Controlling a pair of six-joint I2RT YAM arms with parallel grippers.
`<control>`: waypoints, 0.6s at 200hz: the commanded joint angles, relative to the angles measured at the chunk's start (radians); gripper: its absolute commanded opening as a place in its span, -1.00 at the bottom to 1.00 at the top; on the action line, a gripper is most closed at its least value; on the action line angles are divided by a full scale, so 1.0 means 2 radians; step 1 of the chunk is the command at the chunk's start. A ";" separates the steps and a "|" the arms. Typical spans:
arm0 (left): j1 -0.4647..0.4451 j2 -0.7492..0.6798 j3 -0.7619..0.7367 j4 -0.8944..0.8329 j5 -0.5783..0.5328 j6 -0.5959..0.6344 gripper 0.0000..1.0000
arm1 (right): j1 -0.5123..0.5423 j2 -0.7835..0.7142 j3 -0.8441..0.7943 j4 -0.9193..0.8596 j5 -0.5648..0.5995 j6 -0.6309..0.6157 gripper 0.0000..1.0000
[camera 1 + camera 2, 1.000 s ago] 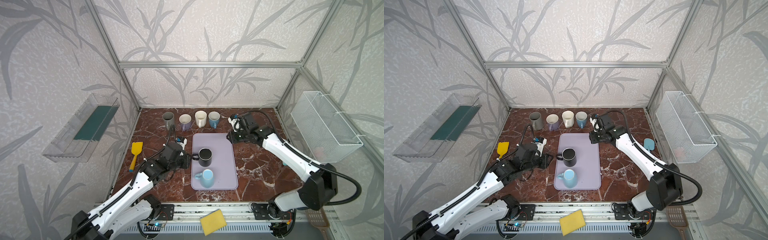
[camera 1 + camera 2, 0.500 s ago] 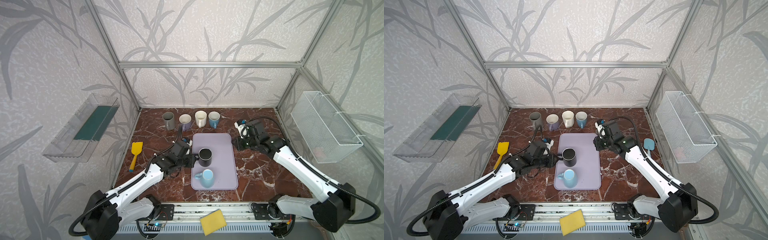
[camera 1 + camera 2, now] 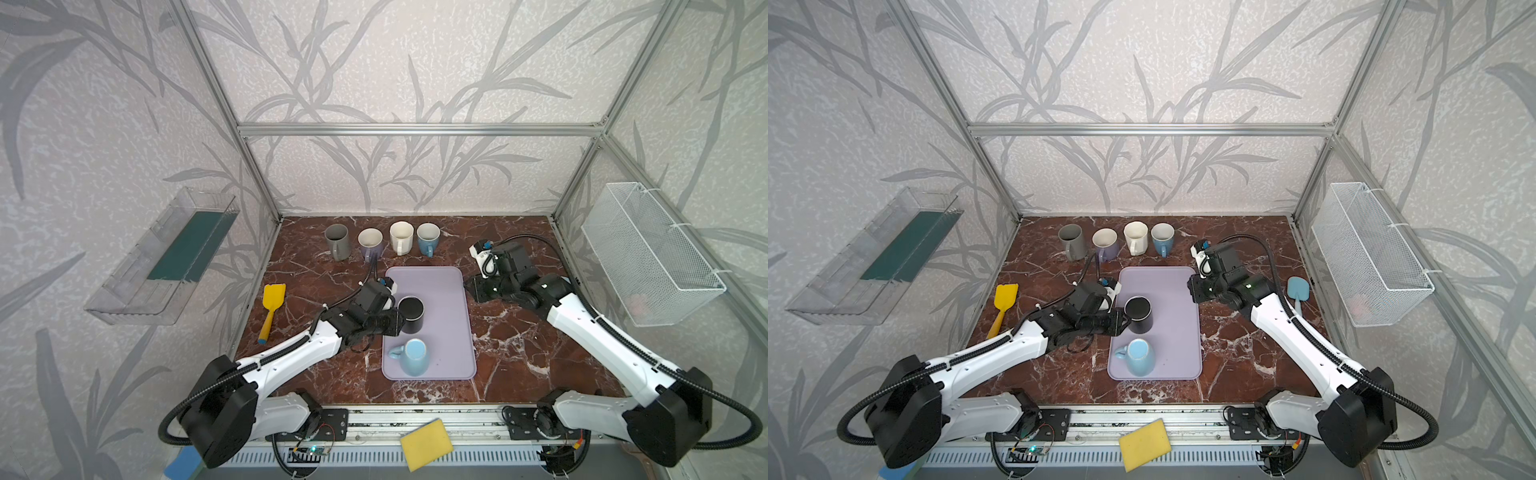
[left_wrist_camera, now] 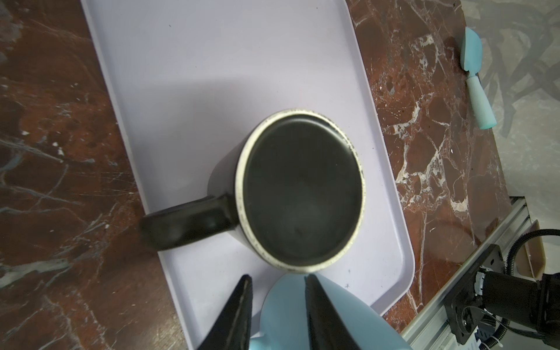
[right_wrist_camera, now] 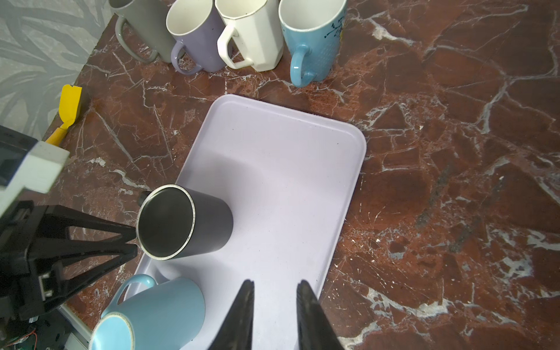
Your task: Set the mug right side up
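A black mug (image 3: pixel 411 309) (image 3: pixel 1138 309) stands upside down on the lavender tray (image 3: pixel 444 291), its pale-ringed base (image 4: pixel 303 194) facing up. A light blue mug (image 3: pixel 413 355) (image 5: pixel 157 306) stands upside down in front of it. My left gripper (image 3: pixel 397 322) (image 4: pixel 277 277) is at the black mug's left side, level with its base rim. Its fingertips (image 5: pixel 133 233) are slightly apart with nothing between them. The mug's handle (image 4: pixel 188 224) sticks out over the tray's left edge. My right gripper (image 3: pixel 467 289) (image 5: pixel 274 283) hovers narrowly open and empty at the tray's right edge.
Several upright mugs (image 3: pixel 401 237) line the back of the marble table. A yellow spatula (image 3: pixel 272 307) lies left of the tray and a light blue spatula (image 3: pixel 1298 291) on the right. A wire basket (image 3: pixel 648 253) hangs on the right wall, a clear shelf (image 3: pixel 166 257) on the left.
My left gripper has moved right, up to the black mug's side. My right gripper has drawn back slightly, still near the tray's rear right corner.
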 commanded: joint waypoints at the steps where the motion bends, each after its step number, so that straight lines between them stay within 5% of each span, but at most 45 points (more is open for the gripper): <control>1: -0.009 0.015 0.011 0.019 0.004 -0.008 -0.34 | 0.001 -0.009 -0.004 0.005 0.008 0.001 -0.47; 120: -0.036 0.113 0.095 0.043 0.013 0.008 -0.38 | -0.001 -0.021 -0.009 -0.009 0.028 -0.012 -0.47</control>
